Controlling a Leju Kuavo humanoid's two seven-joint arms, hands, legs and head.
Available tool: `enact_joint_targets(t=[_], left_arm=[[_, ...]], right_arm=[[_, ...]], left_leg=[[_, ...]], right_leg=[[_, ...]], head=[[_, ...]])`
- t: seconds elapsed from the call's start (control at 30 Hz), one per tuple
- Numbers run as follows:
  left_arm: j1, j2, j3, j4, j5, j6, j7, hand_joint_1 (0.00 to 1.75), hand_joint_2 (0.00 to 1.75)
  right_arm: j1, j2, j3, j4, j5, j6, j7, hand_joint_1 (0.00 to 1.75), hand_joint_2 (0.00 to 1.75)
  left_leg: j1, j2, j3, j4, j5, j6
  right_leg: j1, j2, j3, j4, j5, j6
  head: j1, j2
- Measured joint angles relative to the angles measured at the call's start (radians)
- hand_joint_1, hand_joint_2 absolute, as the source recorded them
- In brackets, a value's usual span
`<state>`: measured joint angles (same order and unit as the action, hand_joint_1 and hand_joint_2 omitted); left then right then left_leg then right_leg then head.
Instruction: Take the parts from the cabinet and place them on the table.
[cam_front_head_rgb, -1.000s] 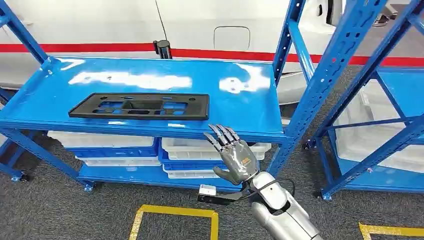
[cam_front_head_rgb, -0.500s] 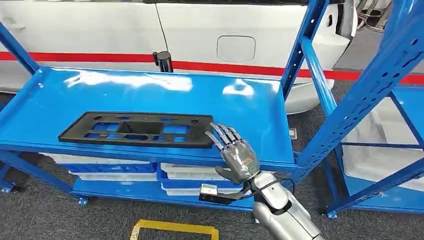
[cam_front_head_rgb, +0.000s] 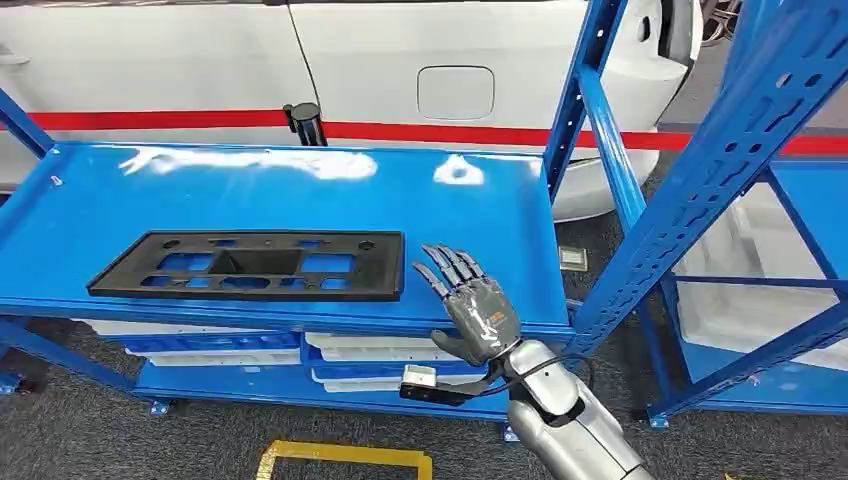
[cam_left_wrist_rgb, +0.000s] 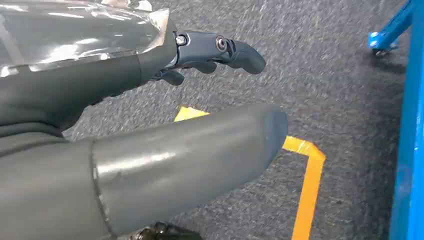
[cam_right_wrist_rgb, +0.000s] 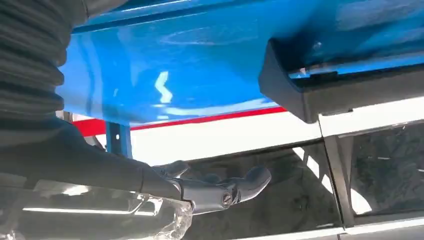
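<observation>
Nearest you, your right robot hand (cam_front_head_rgb: 478, 312) hovers empty, fingers spread, at the front edge of the glossy blue metal cabinet shelf (cam_front_head_rgb: 480, 215). Just beside it on that shelf lies the flat black plastic slotted panel (cam_front_head_rgb: 250, 266). Your left robot hand (cam_left_wrist_rgb: 150, 120) hangs empty over the grey carpet floor (cam_left_wrist_rgb: 345, 90).

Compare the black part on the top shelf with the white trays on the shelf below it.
The black part is dark and pierced with cutouts; the white trays are pale and look solid. The part lies alone in the open on the blue rack; the trays sit stacked, mostly hidden under the top shelf. Both are flat and lie level.
</observation>
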<state>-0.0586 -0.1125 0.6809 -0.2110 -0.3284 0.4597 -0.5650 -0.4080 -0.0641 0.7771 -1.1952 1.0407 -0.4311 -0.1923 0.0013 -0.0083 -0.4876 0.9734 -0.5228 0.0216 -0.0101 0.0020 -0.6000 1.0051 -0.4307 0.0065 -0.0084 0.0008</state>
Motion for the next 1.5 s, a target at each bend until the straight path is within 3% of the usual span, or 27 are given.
enact_joint_targets(t=[0.47,0.77,1.17,1.5], left_arm=[[0.001,-0.002,0.0,0.0,-0.016,0.016,0.007,0.0,0.0],[0.0,-0.002,0.0,0.0,-0.036,0.021,0.0,0.0,0.0],[-0.005,-0.012,0.0,0.0,-0.055,0.069,-0.026,0.0,0.0],[-0.005,-0.014,0.0,0.0,-0.056,0.078,-0.042,0.0,0.0]], right_arm=[[-0.004,-0.002,0.004,-0.058,0.002,-0.005,-0.011,0.0,1.75],[-0.071,0.009,0.057,-0.135,0.043,0.049,0.024,0.0,1.75],[-0.121,0.104,0.184,-0.058,0.085,0.051,0.066,0.0,1.75],[-0.121,0.148,0.213,0.047,0.069,0.045,0.069,0.0,1.75]], left_leg=[[-0.001,0.0,0.007,0.001,0.003,-0.004],[-0.001,0.0,0.006,0.001,0.003,-0.004],[-0.001,0.0,0.006,0.001,0.003,-0.004],[-0.001,0.0,0.006,0.001,0.003,-0.004]], right_leg=[[-0.001,0.0,0.008,-0.001,0.003,-0.003],[-0.001,0.0,0.008,-0.001,0.003,-0.003],[0.0,0.0,0.008,-0.001,0.003,-0.003],[0.0,0.0,0.008,-0.001,0.003,-0.003]], head=[[0.0,0.0],[0.0,0.0],[0.0,0.0],[0.0,0.0]])
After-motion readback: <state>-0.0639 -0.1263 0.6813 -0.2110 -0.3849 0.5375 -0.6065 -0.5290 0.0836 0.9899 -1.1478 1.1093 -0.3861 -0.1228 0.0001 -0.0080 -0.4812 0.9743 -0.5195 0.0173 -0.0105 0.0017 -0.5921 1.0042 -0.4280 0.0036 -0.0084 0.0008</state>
